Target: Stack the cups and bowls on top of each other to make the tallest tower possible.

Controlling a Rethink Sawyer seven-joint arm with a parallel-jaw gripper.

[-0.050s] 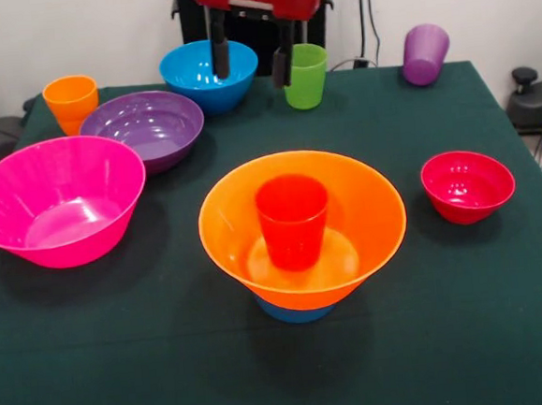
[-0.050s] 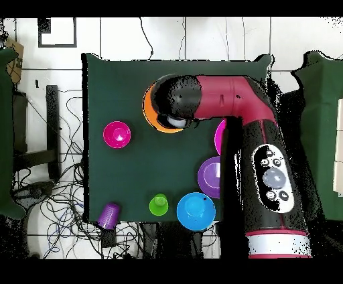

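Standing nearest on the green table is the tower: a small light-blue bowl as base, a large orange bowl seated on it, and a red-orange cup upright inside. Just behind, a large pink bowl sits to one side and a small red bowl to the other. Farther back come a medium purple bowl, a yellow-orange cup, a medium blue bowl, a green cup and a tipped purple cup. The gripper hangs high above the tower, fingers spread, holding nothing. Judging by this, a cup is the next pick; lowering squarely over the green cup's rim and closing gently would avoid tipping it.
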